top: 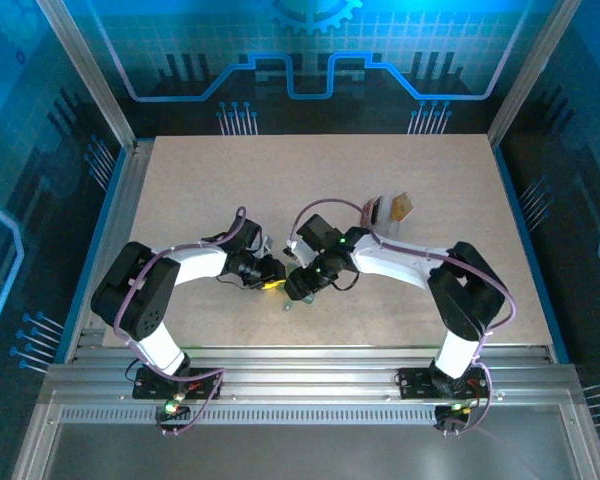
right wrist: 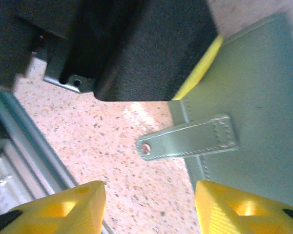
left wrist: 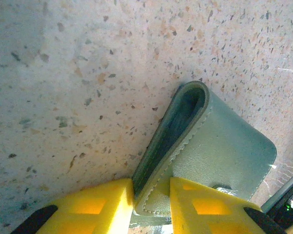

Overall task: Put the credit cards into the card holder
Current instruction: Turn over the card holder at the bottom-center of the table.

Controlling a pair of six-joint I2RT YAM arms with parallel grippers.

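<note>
One holder (left wrist: 224, 146) is counted, with one strap (right wrist: 190, 139) and one snap (right wrist: 145, 147) on it. Two cards are made out on the one table (top: 280, 180): one tan card (top: 403, 205) and one dark card (top: 379, 210); whether more are stacked there cannot be told. Two grippers are counted, the left gripper (left wrist: 151, 195) and the right gripper (right wrist: 149, 200), each with two yellow fingers (left wrist: 95, 202).

Top view: card holder (top: 288, 304) mostly buried under left end effector (top: 273, 283) and right end effector (top: 296, 287); cards (top: 395, 207) too small to count. Left wrist: pocket interior too dark, bottom edge cropped. Right wrist: card holder blurry, runs off right edge.
</note>
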